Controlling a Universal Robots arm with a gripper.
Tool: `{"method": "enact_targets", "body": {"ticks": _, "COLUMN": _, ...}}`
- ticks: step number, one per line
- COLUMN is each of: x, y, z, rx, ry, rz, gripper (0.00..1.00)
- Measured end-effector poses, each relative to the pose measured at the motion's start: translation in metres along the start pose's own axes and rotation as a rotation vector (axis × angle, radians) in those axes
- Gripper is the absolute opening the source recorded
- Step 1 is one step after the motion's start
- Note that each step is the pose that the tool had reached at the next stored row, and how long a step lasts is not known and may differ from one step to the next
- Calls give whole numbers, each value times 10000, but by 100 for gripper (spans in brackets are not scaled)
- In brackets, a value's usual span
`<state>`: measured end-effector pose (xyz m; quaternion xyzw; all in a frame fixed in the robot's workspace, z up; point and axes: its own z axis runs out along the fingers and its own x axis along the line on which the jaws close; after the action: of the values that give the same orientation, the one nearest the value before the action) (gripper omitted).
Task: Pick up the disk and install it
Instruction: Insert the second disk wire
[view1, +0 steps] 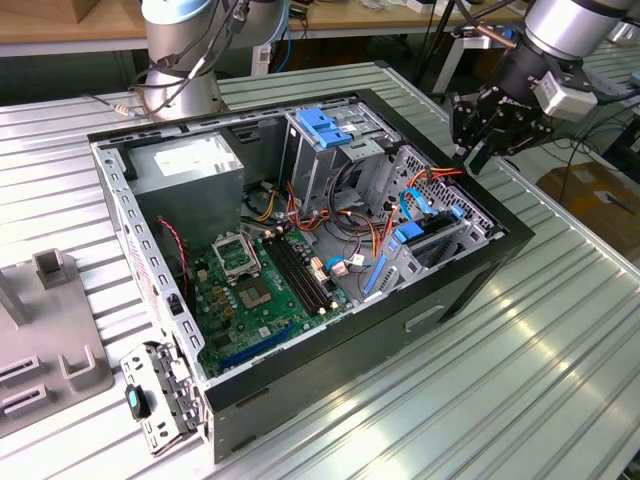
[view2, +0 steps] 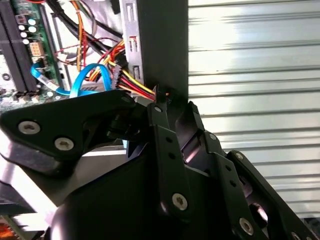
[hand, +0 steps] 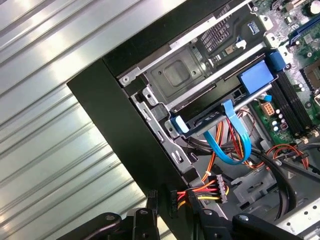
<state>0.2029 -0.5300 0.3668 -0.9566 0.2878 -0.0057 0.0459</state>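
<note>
The disk (view1: 432, 238), a dark slab with bright blue carrier rails, sits inside the lower drive bay at the front end of the open computer case (view1: 470, 285). In the first wrist view the disk (hand: 212, 115) lies in that bay with its blue tabs showing at both ends. My gripper (view1: 476, 158) hovers above the case's wall on the exterior view's right, apart from the disk. Its fingers (hand: 150, 200) stand open beside the black case wall with a plug on red and yellow wires (hand: 205, 189) between them. In the second wrist view my gripper (view2: 161, 97) is over the same wall.
A tall metal drive cage with a blue latch (view1: 325, 125) rises mid-case. The power supply (view1: 190, 165) and motherboard (view1: 255, 285) fill the rest. A blue cable (hand: 235, 135) loops by the bay. A grey fixture (view1: 50, 330) and loose bracket (view1: 155, 400) lie on the ribbed table (view1: 520, 380).
</note>
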Motion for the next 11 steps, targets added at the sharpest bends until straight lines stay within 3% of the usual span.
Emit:
{"method": "enact_targets", "body": {"ticks": 1, "x": -6, "y": 4, "z": -1, "rx": 89, "ry": 141, "rz": -15, "gripper": 36}}
{"method": "enact_targets", "body": {"ticks": 2, "x": -14, "y": 9, "z": -1, "rx": 137, "ry": 214, "rz": -22, "gripper": 36}}
{"method": "enact_targets", "body": {"ticks": 7, "x": -89, "y": 78, "z": -5, "rx": 311, "ry": 475, "rz": -51, "gripper": 36}}
{"method": "enact_targets", "body": {"ticks": 11, "x": -84, "y": 109, "z": -9, "rx": 329, "ry": 502, "rz": -54, "gripper": 36}}
